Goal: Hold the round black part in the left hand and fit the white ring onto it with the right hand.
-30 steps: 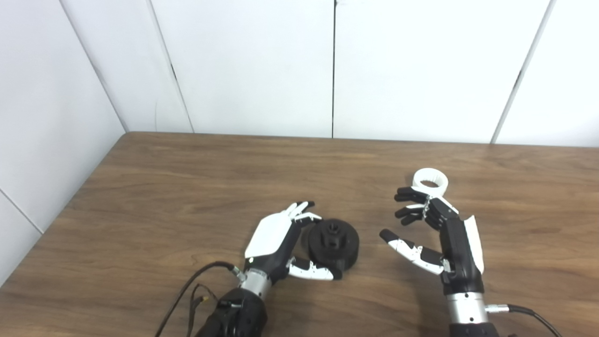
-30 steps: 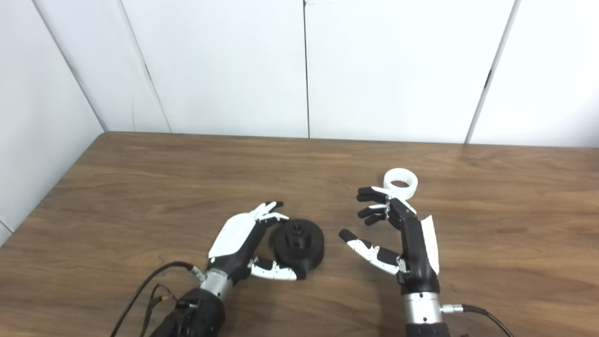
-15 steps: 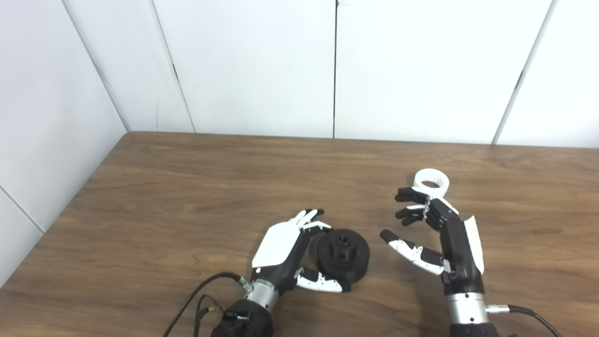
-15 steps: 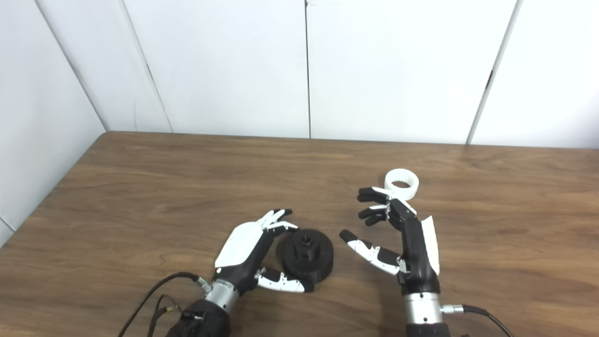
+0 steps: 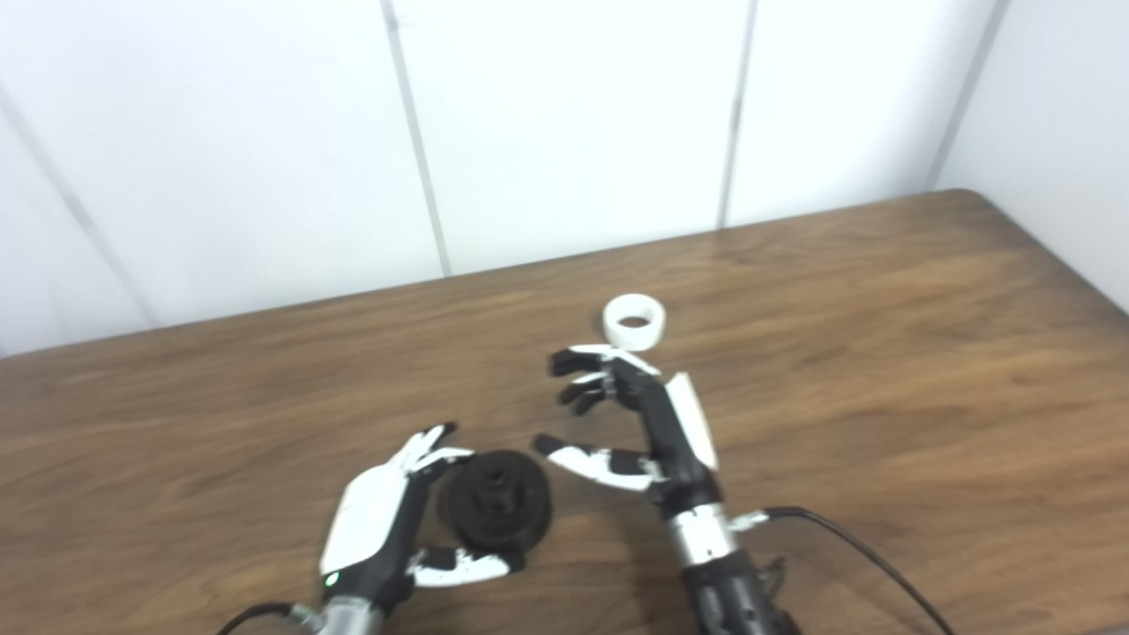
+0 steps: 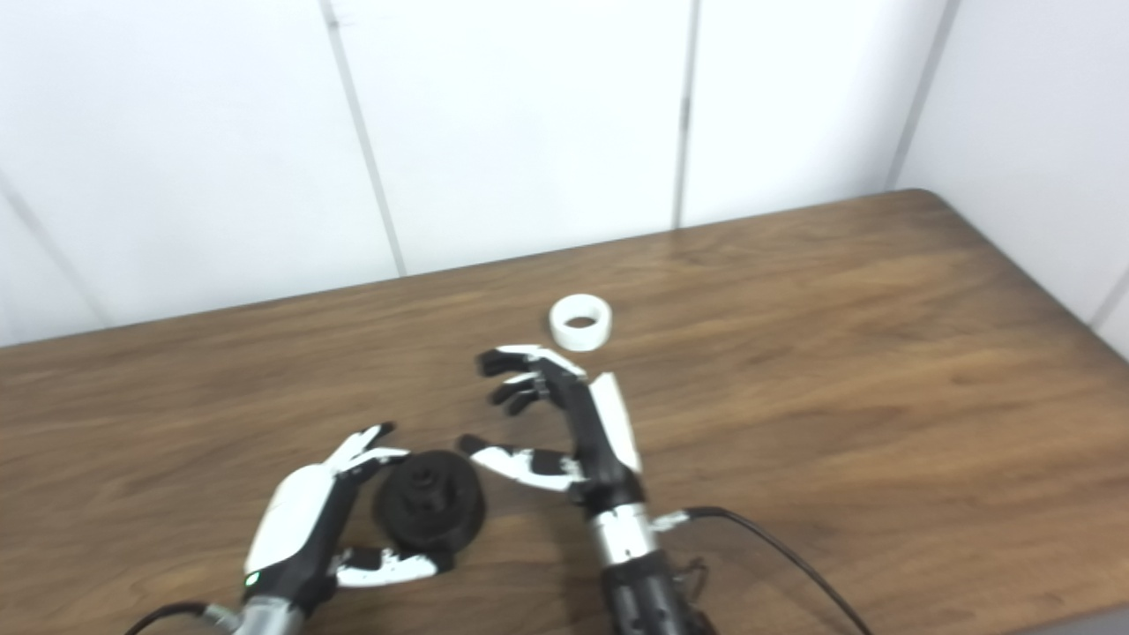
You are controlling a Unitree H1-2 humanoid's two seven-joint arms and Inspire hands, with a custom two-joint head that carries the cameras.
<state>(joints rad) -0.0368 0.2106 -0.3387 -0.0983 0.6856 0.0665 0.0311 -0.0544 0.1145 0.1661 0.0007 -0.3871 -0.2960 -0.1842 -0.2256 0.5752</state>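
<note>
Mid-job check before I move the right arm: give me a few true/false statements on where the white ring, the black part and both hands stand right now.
1. The white ring lies on the table, held by neither hand. True.
2. The right hand is shut on the ring. False: it is open, fingers spread, nearer the camera than the ring.
3. The left hand cups the round black part, fingers and thumb around its edge. True.
4. The ring is already fitted on the black part. False: they lie apart, with the right hand between them.
5. The ring stands on edge. False: it lies flat, hole upward.
</note>
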